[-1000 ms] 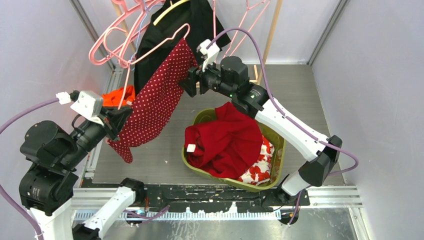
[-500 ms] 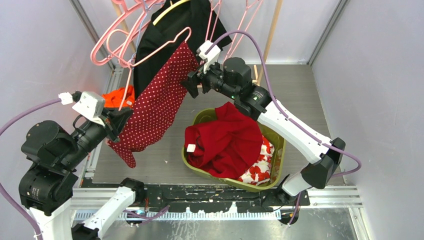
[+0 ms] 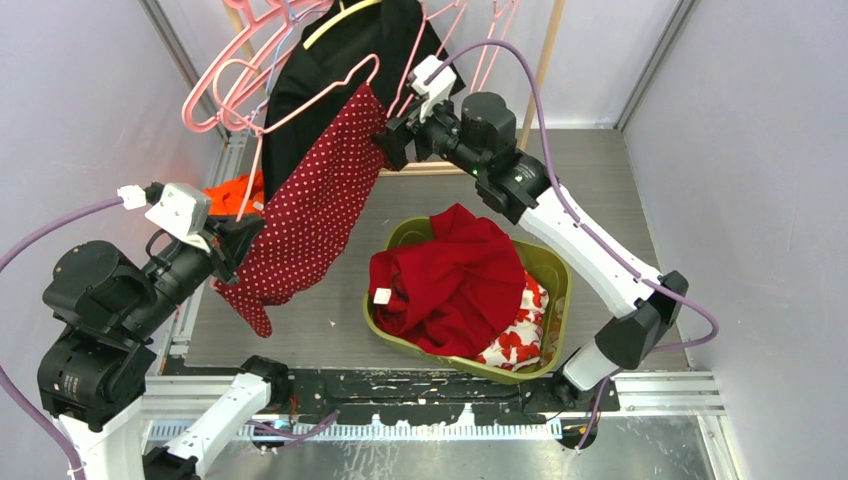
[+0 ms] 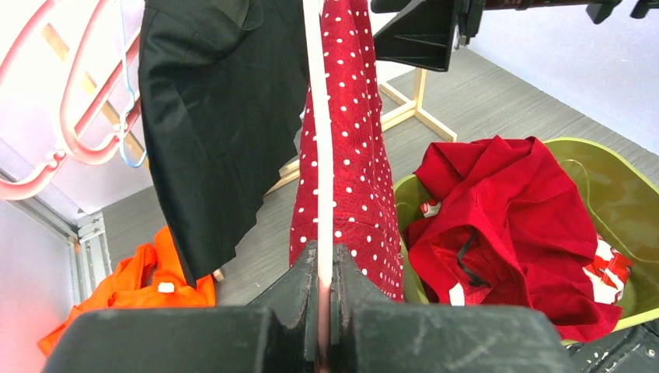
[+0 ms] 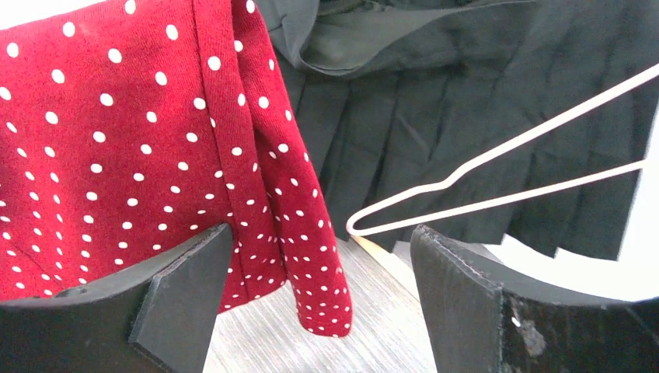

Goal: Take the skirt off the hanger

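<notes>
Clamps the left gripper (image 3: pixel 242 238) at 9 o'clock, jaws pressed together on the wire of the pink hanger (image 4: pixel 319 179). Shows the red polka-dot skirt (image 3: pixel 312 210) hanging from that hanger, slanting from 8 up to 11 o'clock, in front of a black garment (image 3: pixel 345 45). Holds the right gripper (image 3: pixel 388 150) near 12 o'clock, jaws spread apart, the skirt's top corner between them, unpinched. Places a green basket (image 3: pixel 556 272) of red clothes (image 3: pixel 455 280) at 5 o'clock.

**Tally: clothes, hangers, basket**

One polka-dot skirt (image 3: pixel 315 205), one black garment (image 3: pixel 330 70), one orange garment (image 3: pixel 235 190). One green basket (image 3: pixel 548 268) with two pieces inside (plain red cloth (image 3: pixel 450 280), floral cloth (image 3: pixel 515 338)). One yellow hanger (image 3: pixel 340 22). Several pink hangers (image 3: pixel 213 75), too tangled to count.
</notes>
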